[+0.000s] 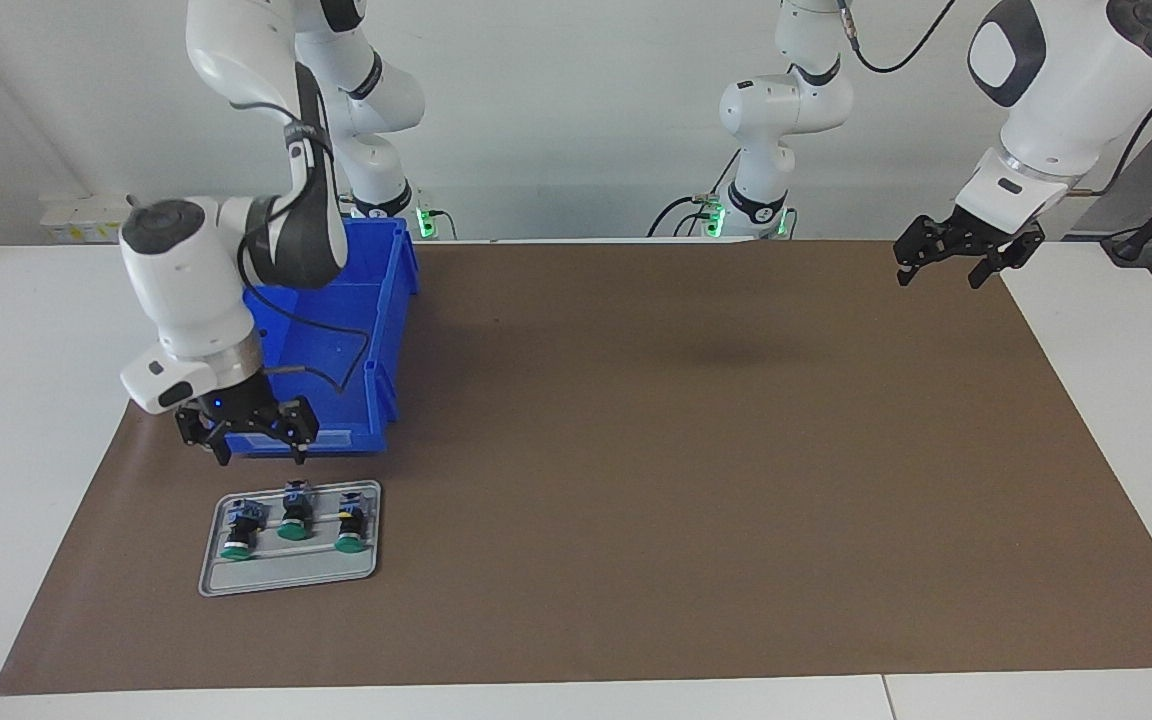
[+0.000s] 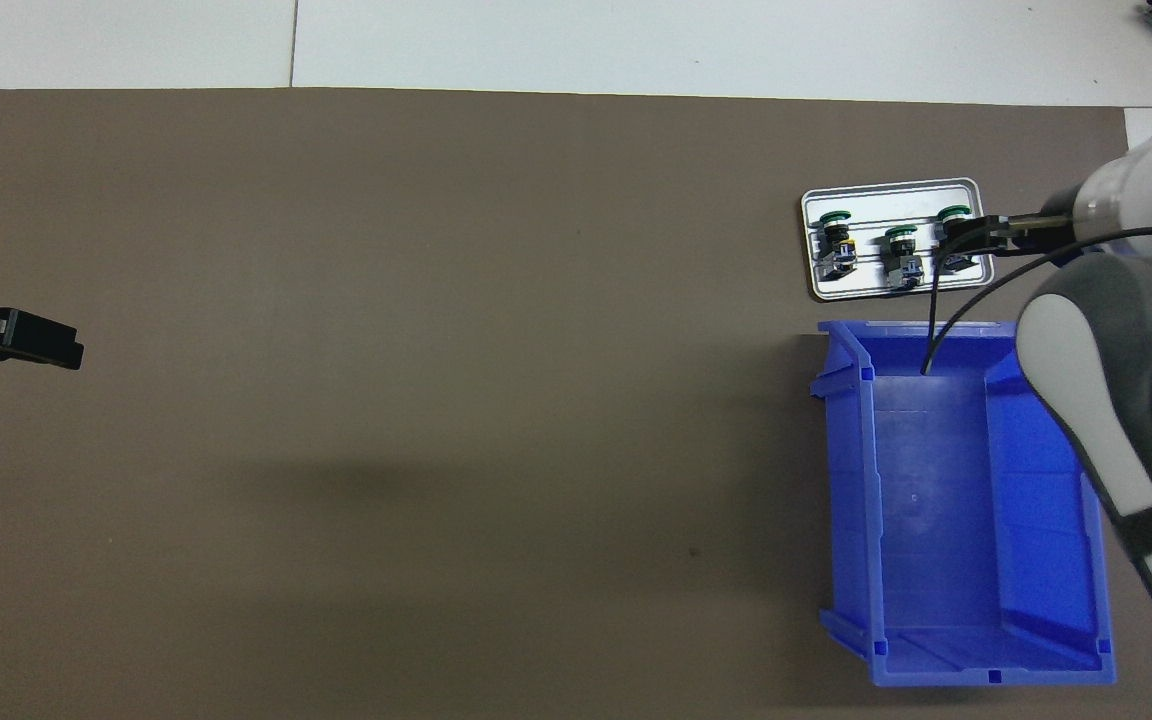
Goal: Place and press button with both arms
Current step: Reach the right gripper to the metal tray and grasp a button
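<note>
Right hand (image 1: 254,440) hung open, empty, over the tray. Three buttons lay in the tray; button (image 1: 240,530) closest to right arm's end untouched. Left hand (image 1: 954,265) waited open at other end of bench (image 1: 636,450).

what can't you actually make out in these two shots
- Overhead view: the open right gripper covers part of one green-capped push-button on the grey metal tray; whether they touch cannot be told there.
- Facing view: the white right arm hides part of the blue plastic bin.
- Overhead view: the open left gripper is cut off by the picture's edge.
- Both views: the buttons' small marks are too small to read.
</note>
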Robot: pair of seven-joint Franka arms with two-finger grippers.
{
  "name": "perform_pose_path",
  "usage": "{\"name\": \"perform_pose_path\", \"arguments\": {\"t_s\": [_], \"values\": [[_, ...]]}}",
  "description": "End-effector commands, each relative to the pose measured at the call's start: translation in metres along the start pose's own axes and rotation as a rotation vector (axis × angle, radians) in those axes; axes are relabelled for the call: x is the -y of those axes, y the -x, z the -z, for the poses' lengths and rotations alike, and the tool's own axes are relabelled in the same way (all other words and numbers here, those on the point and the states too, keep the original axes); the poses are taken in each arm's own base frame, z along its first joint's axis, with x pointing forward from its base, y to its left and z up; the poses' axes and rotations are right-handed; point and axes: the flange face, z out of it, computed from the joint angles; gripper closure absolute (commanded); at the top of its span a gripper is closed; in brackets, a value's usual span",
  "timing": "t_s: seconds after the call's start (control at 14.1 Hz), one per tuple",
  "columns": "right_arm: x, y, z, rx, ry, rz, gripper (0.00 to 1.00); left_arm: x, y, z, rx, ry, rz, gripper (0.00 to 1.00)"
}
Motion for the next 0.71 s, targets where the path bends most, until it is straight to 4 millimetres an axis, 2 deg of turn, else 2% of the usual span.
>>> {"name": "perform_pose_path", "arguments": {"t_s": [0.0, 0.28, 0.5, 0.64], "values": [[-0.002, 0.003, -0.03, 0.015, -0.006, 0.038, 0.0, 0.003, 0.006, 0.003, -0.002, -0.012, -0.009, 0.0], [-0.008, 0.019, -0.071, 0.025, -0.005, 0.035, 0.02, 0.002, 0.006, 0.002, 0.0, -0.012, -0.011, 0.0], [-0.005, 0.022, -0.084, 0.042, -0.029, 0.013, 0.1, 0.002, 0.006, 0.002, 0.0, -0.012, -0.011, 0.0], [-0.005, 0.024, -0.089, 0.046, -0.029, 0.035, 0.21, 0.002, 0.006, 0.002, 0.0, -0.012, -0.011, 0.0]]}}
